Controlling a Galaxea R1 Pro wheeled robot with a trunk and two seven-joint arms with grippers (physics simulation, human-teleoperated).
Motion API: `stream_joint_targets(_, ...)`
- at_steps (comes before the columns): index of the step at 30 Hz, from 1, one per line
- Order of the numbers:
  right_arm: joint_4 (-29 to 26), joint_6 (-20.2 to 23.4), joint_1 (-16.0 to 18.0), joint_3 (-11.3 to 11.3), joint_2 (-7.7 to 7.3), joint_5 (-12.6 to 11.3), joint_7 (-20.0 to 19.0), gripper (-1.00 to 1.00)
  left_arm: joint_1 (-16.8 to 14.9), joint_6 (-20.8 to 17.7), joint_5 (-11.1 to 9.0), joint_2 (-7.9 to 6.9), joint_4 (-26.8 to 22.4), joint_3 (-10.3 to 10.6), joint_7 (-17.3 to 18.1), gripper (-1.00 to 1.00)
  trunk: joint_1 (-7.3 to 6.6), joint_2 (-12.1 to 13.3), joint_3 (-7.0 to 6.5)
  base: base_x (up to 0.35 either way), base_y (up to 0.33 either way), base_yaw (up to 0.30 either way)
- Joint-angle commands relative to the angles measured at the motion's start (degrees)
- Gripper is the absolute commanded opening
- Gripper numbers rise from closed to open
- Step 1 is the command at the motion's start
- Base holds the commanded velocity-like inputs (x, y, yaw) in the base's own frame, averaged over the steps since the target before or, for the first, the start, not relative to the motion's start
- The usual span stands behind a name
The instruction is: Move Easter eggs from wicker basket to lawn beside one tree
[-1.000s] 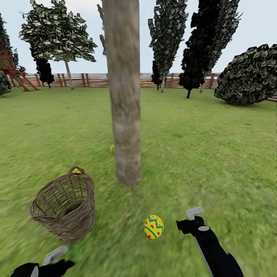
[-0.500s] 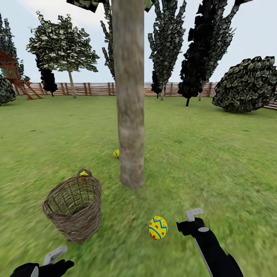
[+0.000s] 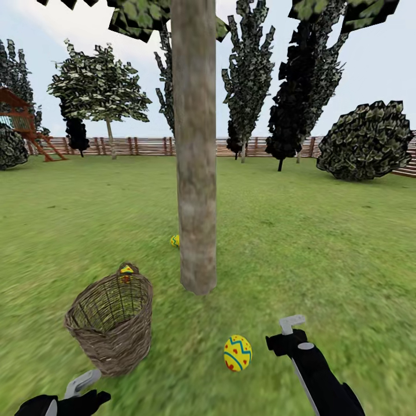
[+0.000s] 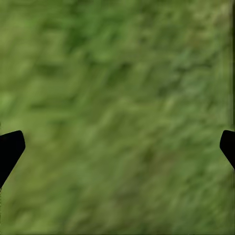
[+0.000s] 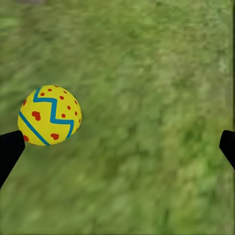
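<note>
The tree (image 3: 196, 173) stands mid-lawn with its thick grey-tan trunk. One Easter egg (image 3: 237, 352) lies on the grass in front of it, just left of my right gripper (image 3: 287, 330). In the right wrist view this egg (image 5: 49, 116) sits beside one fingertip (image 5: 10, 147), within the span of the wide-open jaws. A second egg (image 3: 174, 240) peeks out beside the trunk's base. A third egg (image 3: 126, 269) shows at the far rim of the wicker basket (image 3: 110, 323); I cannot tell whether it is inside or behind. My left gripper (image 3: 84, 384) hangs open over bare grass (image 4: 117, 98).
Lawn (image 3: 323, 242) stretches open to the right of the trunk. A round dark bush (image 3: 367, 141) and narrow dark trees (image 3: 303, 86) stand at the back by the slat fence (image 3: 144, 145). A red play frame (image 3: 23, 124) is far left.
The whole picture has shifted: the camera has tilted up and turned a little, so more canopy shows. The eggs, the basket and both grippers hold their places.
</note>
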State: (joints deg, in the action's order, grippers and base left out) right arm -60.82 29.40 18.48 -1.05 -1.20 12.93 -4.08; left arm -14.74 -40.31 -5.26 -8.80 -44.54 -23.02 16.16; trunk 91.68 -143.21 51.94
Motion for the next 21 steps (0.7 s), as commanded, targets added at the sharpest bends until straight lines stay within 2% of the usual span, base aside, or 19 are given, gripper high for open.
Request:
stream_joint_targets(1,-0.1,0.4,0.0,0.0,-0.08,0.6,-0.4,1.0,0.0,-0.5,-0.5,0.0,-0.1,-0.1,0.0,1.0,-0.23,0.4,-0.09,0.0,0.0,0.0)
stream_joint_targets(7,-0.1,0.6,0.0,0.0,-0.12,0.6,-0.5,1.0,0.0,-0.7,-0.4,-0.54,-0.1,-0.4,0.2,1.0,-1.55,2.8,-0.71,0.0,0.0,0.0)
stream_joint_targets(14,0.3,1.2,0.0,-0.2,-0.08,0.6,-0.7,1.0,0.0,-1.0,0.9,-1.49,0.0,-0.4,0.0,1.0,-3.09,5.6,-1.33,0.0,0.0,0.0)
stream_joint_targets(17,0.9,1.2,0.0,0.1,-0.23,0.4,-0.8,1.0,0.0,-0.7,0.9,-2.17,1.8,-0.4,-0.1,1.0,-3.74,6.8,-1.76,0.0,0.0,0.0)
stream_joint_targets(21,2.1,1.1,0.0,0.2,-0.26,0.4,-0.8,1.0,0.0,-0.4,1.0,-2.38,3.9,-0.4,-0.1,1.0,-4.62,8.4,-2.44,0.0,0.0,0.0)
